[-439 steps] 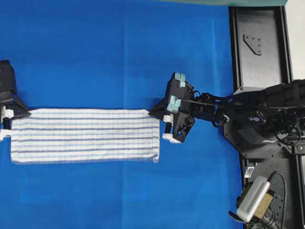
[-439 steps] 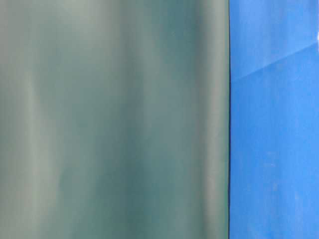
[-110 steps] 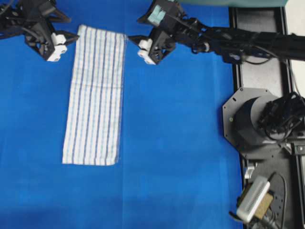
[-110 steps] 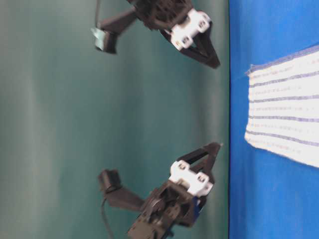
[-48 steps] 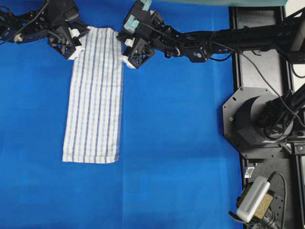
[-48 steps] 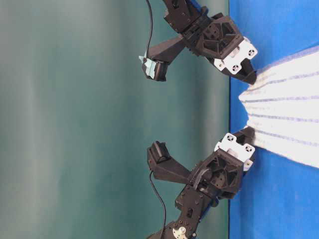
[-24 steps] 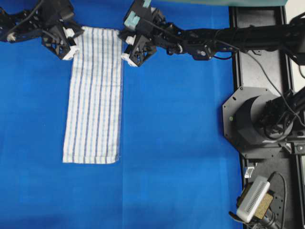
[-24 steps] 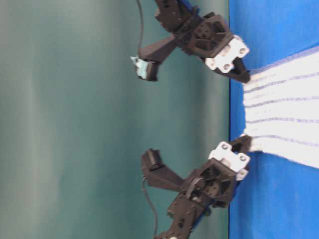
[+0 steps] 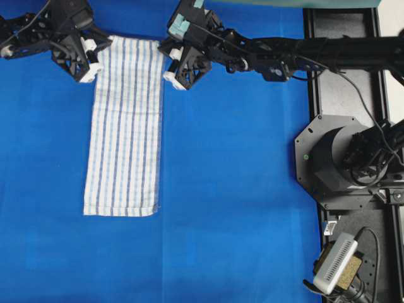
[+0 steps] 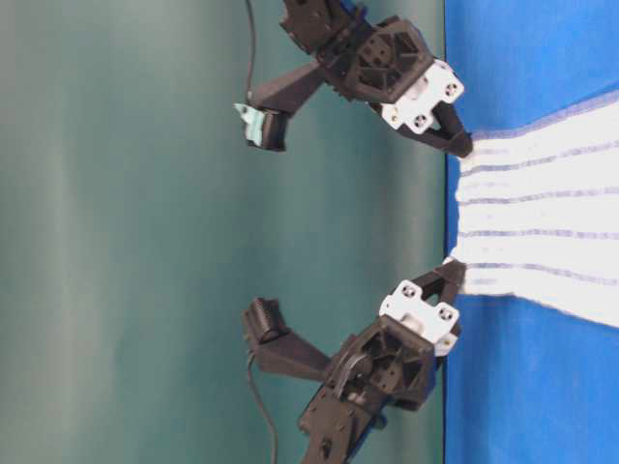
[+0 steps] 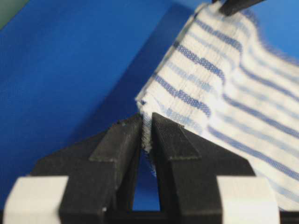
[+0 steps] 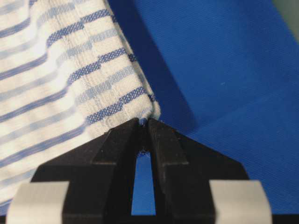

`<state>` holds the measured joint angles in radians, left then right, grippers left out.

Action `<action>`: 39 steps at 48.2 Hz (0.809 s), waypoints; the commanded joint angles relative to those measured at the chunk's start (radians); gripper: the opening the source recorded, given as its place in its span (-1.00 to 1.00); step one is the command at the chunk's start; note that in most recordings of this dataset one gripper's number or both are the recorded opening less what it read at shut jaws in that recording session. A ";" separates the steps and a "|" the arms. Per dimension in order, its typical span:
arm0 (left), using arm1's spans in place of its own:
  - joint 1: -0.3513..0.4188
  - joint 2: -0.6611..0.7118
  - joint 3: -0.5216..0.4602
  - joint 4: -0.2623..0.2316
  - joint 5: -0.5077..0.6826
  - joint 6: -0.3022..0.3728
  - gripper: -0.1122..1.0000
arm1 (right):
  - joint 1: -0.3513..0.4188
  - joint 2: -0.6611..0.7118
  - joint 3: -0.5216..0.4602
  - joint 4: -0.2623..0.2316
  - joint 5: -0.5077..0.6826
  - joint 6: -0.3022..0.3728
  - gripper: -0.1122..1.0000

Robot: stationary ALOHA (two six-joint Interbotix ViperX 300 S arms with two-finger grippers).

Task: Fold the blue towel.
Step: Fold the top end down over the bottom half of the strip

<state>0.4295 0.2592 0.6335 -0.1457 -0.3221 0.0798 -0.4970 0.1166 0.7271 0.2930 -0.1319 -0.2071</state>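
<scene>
Blue towel (image 9: 124, 126): long striped strip on blue table covering (image 9: 240, 189), lengthwise away from far edge; near end flat. Left gripper (image 9: 100, 46): pincer pressed together, pinching far left corner. Right gripper (image 9: 162, 48): pincer likewise pinching far right corner. Far edge stretched between both grippers, apparently lifted slightly off covering; side view blurred. Black arm base (image 9: 334, 161): right of covering.

Towel (image 10: 542, 227) cut off — table-level view's right edge.
</scene>
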 commanded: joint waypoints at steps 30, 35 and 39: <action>-0.393 -0.179 0.167 -0.006 0.008 -0.198 -0.68 | 0.371 -0.183 0.140 0.250 0.032 0.005 -0.46; -0.456 -0.178 0.169 -0.005 0.008 -0.233 -0.68 | 0.433 -0.181 0.141 0.291 0.018 0.005 -0.46; -0.502 -0.175 0.167 -0.006 0.008 -0.253 -0.68 | 0.485 -0.178 0.143 0.324 0.006 0.005 -0.46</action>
<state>-0.0322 0.1074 0.8099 -0.1503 -0.3114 -0.1626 -0.0522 -0.0430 0.8759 0.5890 -0.1089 -0.1994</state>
